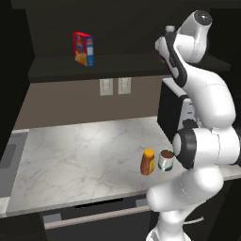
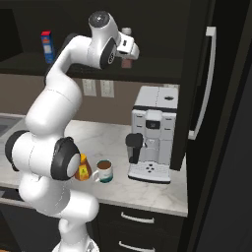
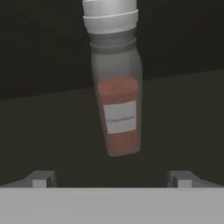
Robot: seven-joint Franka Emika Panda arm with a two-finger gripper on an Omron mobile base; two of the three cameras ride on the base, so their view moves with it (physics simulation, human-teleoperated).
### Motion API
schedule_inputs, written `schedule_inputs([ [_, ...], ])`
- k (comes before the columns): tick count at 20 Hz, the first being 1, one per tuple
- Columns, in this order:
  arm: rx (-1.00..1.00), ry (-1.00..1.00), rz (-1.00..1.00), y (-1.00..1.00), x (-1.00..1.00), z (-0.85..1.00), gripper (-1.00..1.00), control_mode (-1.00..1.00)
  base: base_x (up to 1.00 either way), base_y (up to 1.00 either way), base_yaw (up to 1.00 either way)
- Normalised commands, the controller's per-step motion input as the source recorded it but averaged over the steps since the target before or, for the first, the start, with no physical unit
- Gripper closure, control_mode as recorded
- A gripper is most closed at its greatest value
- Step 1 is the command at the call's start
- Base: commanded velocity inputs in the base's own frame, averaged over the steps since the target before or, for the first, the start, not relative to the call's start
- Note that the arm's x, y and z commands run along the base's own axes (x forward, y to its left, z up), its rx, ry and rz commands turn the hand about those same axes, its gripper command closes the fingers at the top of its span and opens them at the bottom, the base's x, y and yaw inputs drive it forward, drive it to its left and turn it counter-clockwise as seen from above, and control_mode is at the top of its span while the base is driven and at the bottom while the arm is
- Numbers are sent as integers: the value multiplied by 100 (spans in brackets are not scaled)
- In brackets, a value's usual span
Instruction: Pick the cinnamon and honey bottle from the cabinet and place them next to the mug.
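Half done: honey (image 1: 148, 161) sits on the tabletop (image 1: 70, 160) just beside the mug (image 1: 165, 160), at its 9 o'clock; cinnamon (image 3: 118, 96) still on cabinet (image 1: 117, 66) shelf, claw (image 3: 111, 178) wide and empty before it, grasp and carry left.

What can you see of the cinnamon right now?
The cinnamon is a slim clear bottle, plastic or glass by its look, with a pale grey-white cap, an empty neck, reddish-brown powder below and a small white label. It stands on the dark cabinet shelf; the hand view shows it slightly tilted, which may be the camera's roll. The open tool faces it, fingertips short of it, not touching. In the right base view its cap and reddish-brown lower part peek past the hand.
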Motion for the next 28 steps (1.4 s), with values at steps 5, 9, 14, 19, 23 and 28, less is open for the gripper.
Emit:
schedule_inputs([
  [5,0,5,0,0,26,-5,-100,-100,0,0,0],
  [9,0,2,0,0,6,-1,-100,-100,0,0,0],
  [14,0,0,0,0,0,-13,-100,-100,0,0,0],
  [19,0,-2,0,0,0,-33,-100,-100,0,0,0],
  [23,0,-3,0,0,1,-15,-100,-100,0,0,0],
  [28,0,-3,0,0,3,0,-100,-100,0,0,0],
])
